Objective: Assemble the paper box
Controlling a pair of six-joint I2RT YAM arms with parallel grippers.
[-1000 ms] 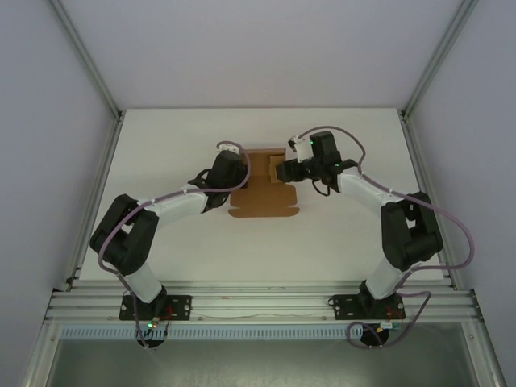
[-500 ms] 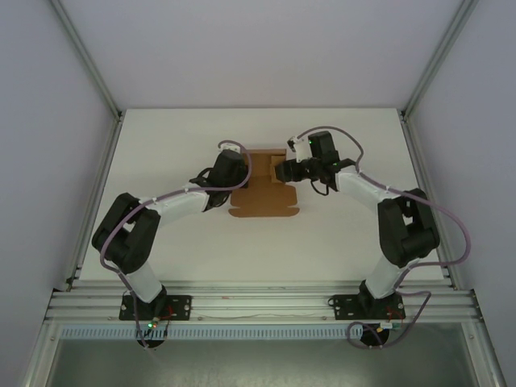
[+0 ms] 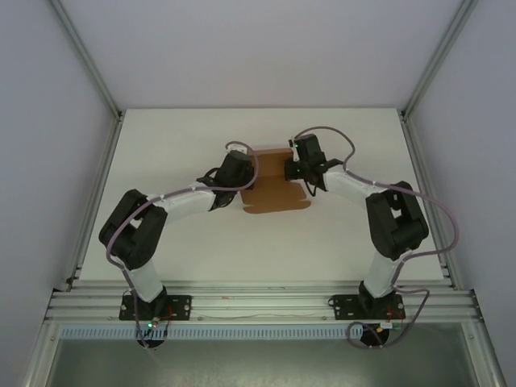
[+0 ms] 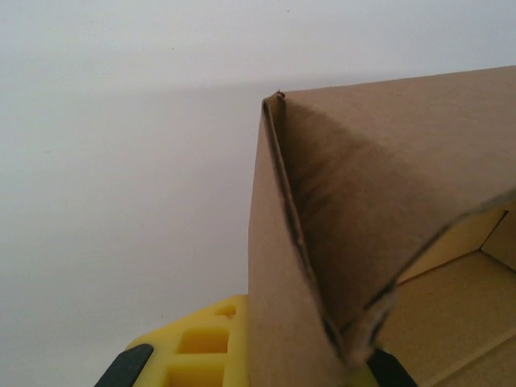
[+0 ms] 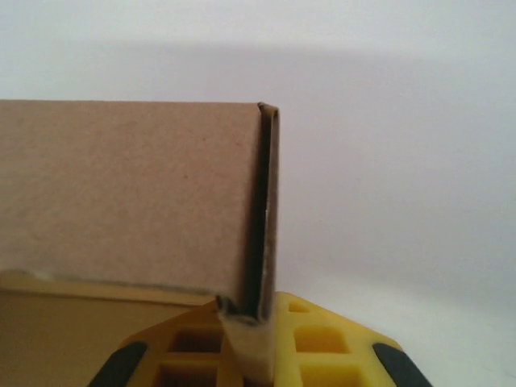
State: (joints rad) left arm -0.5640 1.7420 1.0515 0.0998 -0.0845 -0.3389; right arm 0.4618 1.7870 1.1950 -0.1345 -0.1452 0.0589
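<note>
- Box [image 3: 275, 193] lies mid-table [image 3: 161, 145], with its open flap flat towards the bases.
- Left arm is elbow-out and reaches inward. Left gripper [image 3: 242, 174] is clamped on the box's left wall (doubled cardboard).
- Right arm mirrors it. Right gripper [image 3: 293, 167] is pinched on the right wall.

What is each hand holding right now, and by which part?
Both hold the paper box. The left hand pinches the folded-up wall on its left side; the right hand pinches the doubled wall edge on its right side.
</note>
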